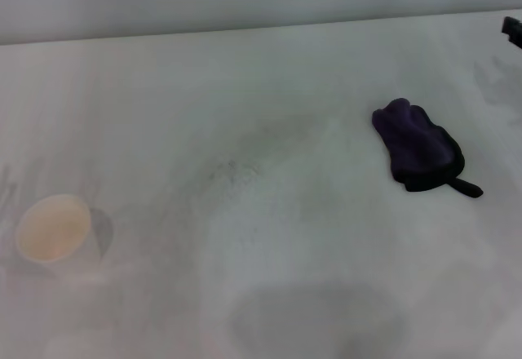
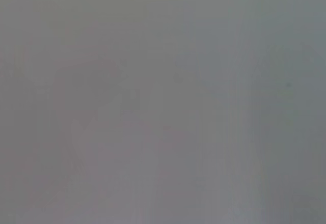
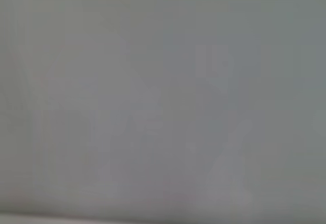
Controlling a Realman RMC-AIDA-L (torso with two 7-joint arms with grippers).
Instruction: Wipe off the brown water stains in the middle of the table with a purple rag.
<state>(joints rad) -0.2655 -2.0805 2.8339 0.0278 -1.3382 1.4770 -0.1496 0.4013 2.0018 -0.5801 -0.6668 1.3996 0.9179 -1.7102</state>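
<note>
The purple rag (image 1: 420, 147) lies crumpled on the right side of the white table (image 1: 326, 277), its black loop tab pointing toward the near right. No brown puddle shows anywhere on the tabletop; the middle holds only a faint grey speckled smudge (image 1: 232, 171). A small dark part (image 1: 512, 28) pokes in at the far right edge, beyond the rag and apart from it; it looks like part of my right arm. My left gripper is out of view. Both wrist views show only a plain pale surface.
A white paper cup (image 1: 55, 230) with a tan inside stands at the near left. The table's far edge meets a grey wall (image 1: 245, 0). A soft shadow lies on the near middle of the table (image 1: 318, 322).
</note>
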